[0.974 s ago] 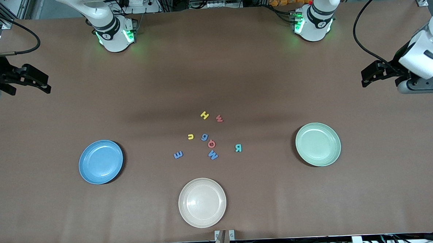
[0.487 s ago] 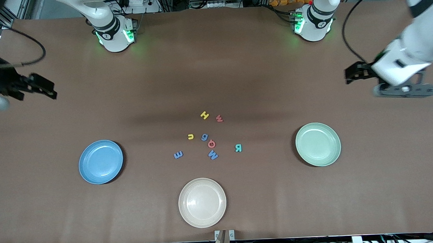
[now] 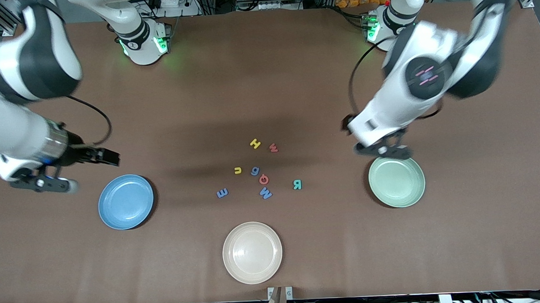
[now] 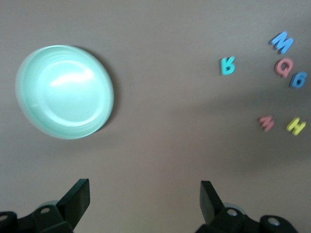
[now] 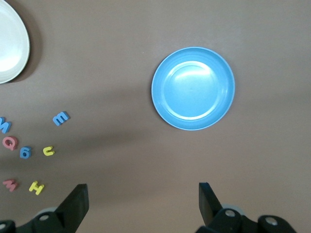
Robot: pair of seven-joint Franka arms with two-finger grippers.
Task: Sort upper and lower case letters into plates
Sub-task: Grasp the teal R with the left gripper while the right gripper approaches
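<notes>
Now, going across the front view from the right arm's end, the right pincer (image 3: 110,157) hangs in the air above the brown surface (image 3: 294,77), just beside the blue plate (image 3: 126,202). Its fingers (image 5: 77,204) are spread wide with nothing between them, likely so it is ready to grab a letter. The blue plate has nothing in it. In the middle lie the small letters, all loose on the surface: a blue m (image 3: 222,193), a yellow u (image 3: 237,170), a yellow H (image 3: 255,143), a blue g (image 3: 255,171), a pink Q (image 3: 264,179), a blue M (image 3: 265,193), a pink w (image 3: 273,147) and a teal R (image 3: 297,184). They sit between the two plates, so each arm can reach them. A cream plate (image 3: 252,252) lies nearer the camera. The mint green plate (image 3: 396,179) is toward the left arm's end, also with nothing in it. The left pincer (image 4: 146,199) is over the surface by that plate, fingers spread and holding nothing. In the front view the left arm hides its own fingers. The letters are small, so the g could be a 6.
</notes>
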